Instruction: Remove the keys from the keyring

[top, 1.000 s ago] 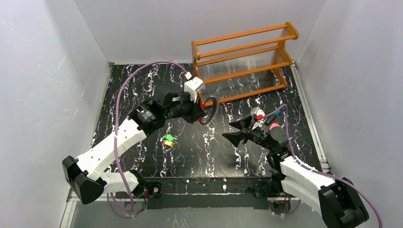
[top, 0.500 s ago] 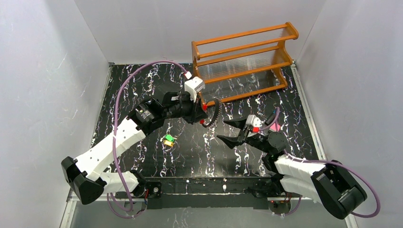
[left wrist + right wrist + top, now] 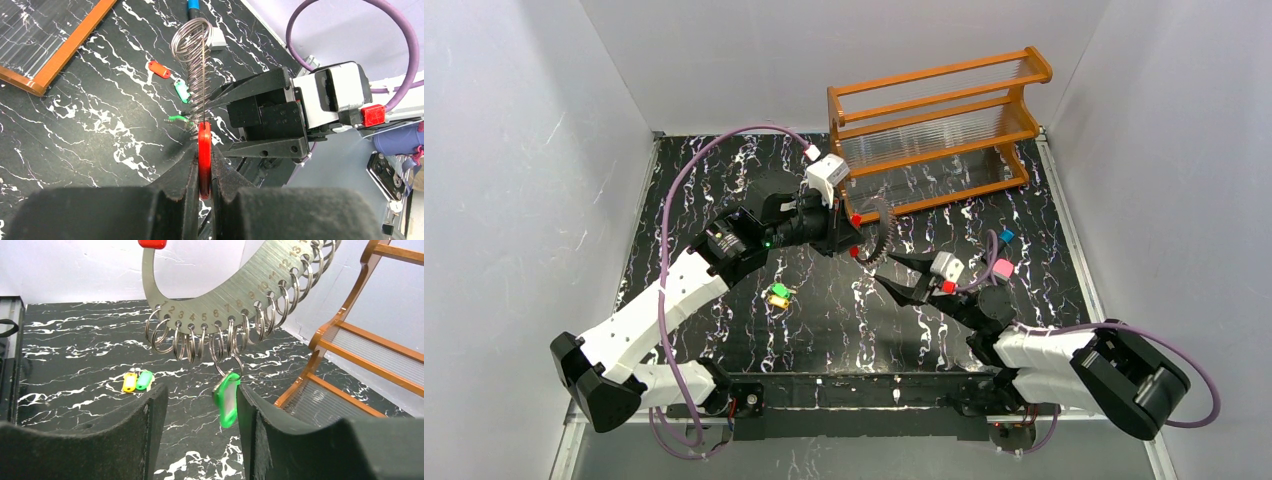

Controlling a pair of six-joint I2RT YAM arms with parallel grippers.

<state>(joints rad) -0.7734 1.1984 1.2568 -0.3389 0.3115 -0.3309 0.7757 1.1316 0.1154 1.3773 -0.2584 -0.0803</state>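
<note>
**Surroundings.** The orange wooden rack [image 3: 934,130] stands at the far edge of the black marbled table [image 3: 724,180], just behind the keyring [image 3: 882,232]. In the right wrist view the rack [image 3: 360,340] fills the space immediately to the right of the ring. A loose yellow key [image 3: 129,382] and a loose green key [image 3: 145,380] lie side by side on the table, touching or nearly so, well apart from both grippers. In the top view this pair [image 3: 778,295] sits below the left forearm. Nothing lies between the two grippers except the ring itself.

**Keyring.** The keyring [image 3: 225,295] is held off the table. The right wrist view shows a numbered steel arc with a row of split rings hanging from it.

**Left gripper.** The left gripper [image 3: 204,150] is clamped on the red segment of the keyring [image 3: 197,65], and the coil extends straight away from its fingers.

**Right gripper.** The right gripper [image 3: 200,390] has its fingers spread apart, directly below the arc. The hanging green key [image 3: 227,397] dangles from one split ring into the gap between the fingers. It is close against the finger on the rack side and is not gripped.

**Other keys.** In the left wrist view a red key [image 3: 159,70] and a further green key [image 3: 182,91] show just beside the coil. It cannot be determined whether they hang from the ring or rest on the table.
</note>
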